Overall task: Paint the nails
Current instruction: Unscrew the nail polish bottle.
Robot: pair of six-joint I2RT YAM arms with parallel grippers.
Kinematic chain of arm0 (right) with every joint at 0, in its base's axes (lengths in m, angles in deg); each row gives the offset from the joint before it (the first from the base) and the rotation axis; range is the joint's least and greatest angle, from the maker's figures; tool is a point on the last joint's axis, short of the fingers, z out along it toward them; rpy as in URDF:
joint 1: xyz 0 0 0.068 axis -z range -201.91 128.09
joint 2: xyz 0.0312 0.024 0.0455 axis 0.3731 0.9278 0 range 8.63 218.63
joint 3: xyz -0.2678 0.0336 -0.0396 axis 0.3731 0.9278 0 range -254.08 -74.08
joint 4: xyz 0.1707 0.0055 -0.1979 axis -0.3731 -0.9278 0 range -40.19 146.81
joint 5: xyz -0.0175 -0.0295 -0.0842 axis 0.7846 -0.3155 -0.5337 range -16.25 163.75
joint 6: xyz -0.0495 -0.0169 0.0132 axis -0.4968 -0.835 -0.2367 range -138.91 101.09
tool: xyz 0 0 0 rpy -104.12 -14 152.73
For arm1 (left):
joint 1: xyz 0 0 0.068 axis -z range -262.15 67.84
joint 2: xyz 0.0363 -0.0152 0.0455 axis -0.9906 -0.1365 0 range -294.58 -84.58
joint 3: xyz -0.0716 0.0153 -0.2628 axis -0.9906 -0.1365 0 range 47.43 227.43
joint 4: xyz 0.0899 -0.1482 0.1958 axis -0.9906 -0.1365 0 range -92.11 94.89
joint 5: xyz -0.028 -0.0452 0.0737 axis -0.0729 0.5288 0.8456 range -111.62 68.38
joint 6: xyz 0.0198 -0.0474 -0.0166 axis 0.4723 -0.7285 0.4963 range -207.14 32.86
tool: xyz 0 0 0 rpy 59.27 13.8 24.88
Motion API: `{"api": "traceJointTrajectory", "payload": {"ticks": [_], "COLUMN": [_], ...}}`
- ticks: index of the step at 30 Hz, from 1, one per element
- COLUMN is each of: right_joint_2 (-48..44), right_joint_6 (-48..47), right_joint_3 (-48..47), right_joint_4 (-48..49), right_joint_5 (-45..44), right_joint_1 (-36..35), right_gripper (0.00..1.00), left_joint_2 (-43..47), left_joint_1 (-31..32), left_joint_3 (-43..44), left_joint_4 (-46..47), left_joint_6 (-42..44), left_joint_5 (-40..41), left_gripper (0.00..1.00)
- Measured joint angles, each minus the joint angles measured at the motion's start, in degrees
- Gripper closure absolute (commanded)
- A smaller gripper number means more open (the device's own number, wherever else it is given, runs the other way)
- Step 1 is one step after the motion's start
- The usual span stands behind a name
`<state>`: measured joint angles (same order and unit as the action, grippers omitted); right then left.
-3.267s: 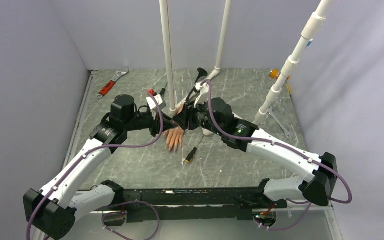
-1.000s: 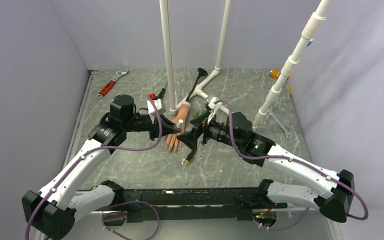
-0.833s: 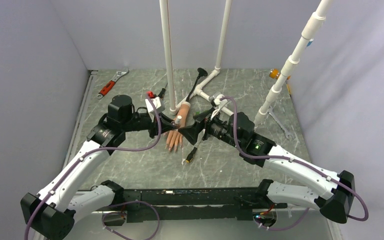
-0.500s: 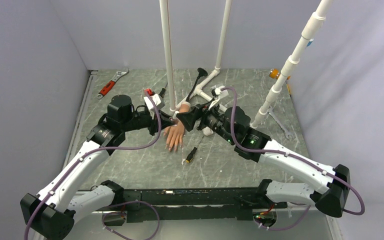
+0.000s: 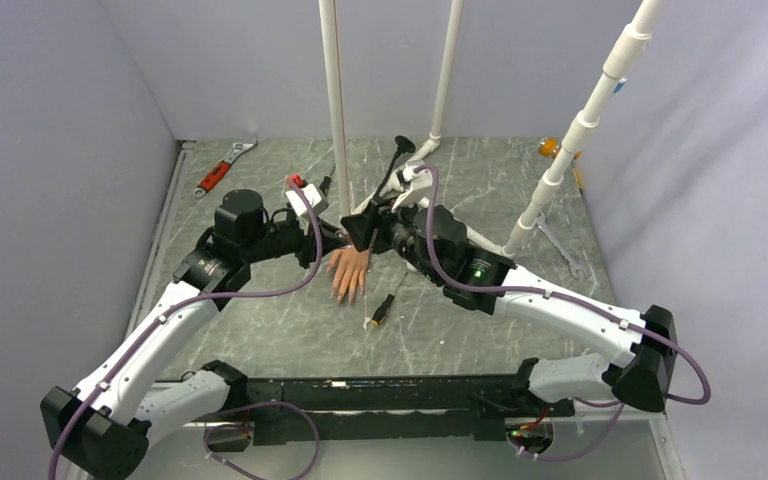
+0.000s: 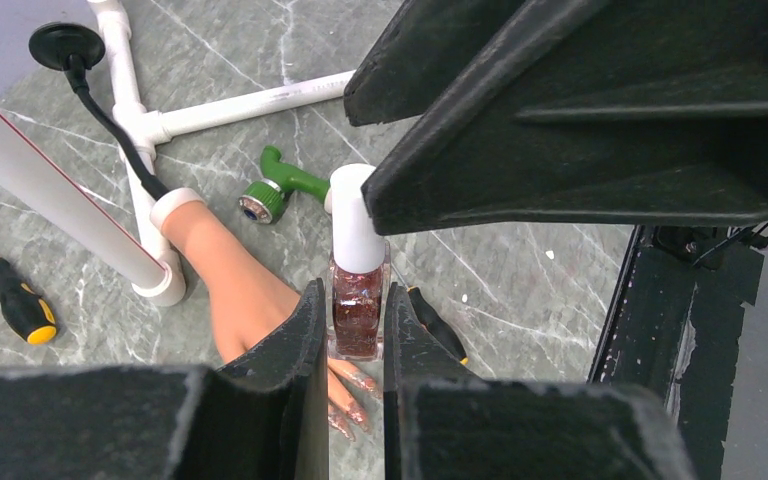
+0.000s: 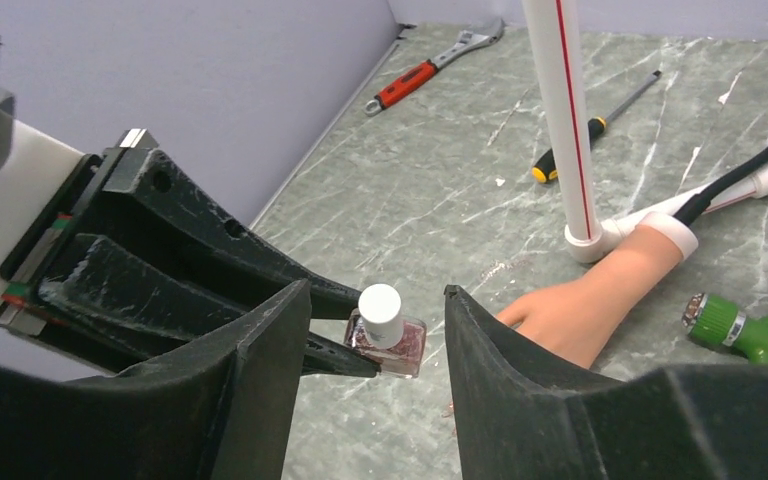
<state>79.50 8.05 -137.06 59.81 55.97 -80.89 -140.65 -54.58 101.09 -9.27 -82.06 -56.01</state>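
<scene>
No readable text, brand or number anywhere (not even on the polish bottle [image 6: 357, 312])

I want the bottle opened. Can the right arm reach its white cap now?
Probably yes. The right gripper has open fingers either side of the white cap, which stands free above the left gripper holding the nail polish bottle.

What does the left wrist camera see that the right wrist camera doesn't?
Only the left wrist view shows the fingertips of the peach rubber mannequin hand with their tiny nails, and a black round disc on a cable. Only the right wrist view shows the red-handled wrench. Both show the small glass bottle of sparkly reddish polish with a white cap, pinched by the left gripper, the open right gripper around the cap, the hand's wrist, and the green pipe fitting.
</scene>
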Motion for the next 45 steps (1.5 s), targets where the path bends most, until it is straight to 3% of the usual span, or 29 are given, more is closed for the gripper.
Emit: {"api": "traceJointTrajectory", "payload": {"ticks": [10,18,24,34,45], "right_joint_2": [3.06,4.74,5.31,4.35,0.66], "right_joint_6": [1.60,2.12,2.01,-0.68,-7.37], "right_joint_3": [-1.42,-2.62,-2.67,-0.96,2.43], "right_joint_4": [-1.66,-2.97,-3.06,-2.05,-1.64], "right_joint_5": [-1.40,-0.59,1.01,3.89,11.28], "right_joint_1": [0.00,-0.11,-0.13,-0.07,0.24], "right_gripper": [0.59,0.76,0.94,1.00,1.00], "left_joint_2": [0.00,0.02,0.07,0.11,0.09], "left_joint_1": [0.00,0.00,0.00,-0.02,-0.70], "left_joint_3": [-0.02,-0.02,-0.07,-0.09,-0.79], "left_joint_4": [0.15,0.11,-0.28,-1.66,-2.91], "left_joint_6": [0.00,0.00,0.02,0.55,2.89], "left_joint_5": [0.22,0.24,0.68,-1.27,-9.40], "left_gripper": [1.00,1.00,1.00,1.00,1.00]}}
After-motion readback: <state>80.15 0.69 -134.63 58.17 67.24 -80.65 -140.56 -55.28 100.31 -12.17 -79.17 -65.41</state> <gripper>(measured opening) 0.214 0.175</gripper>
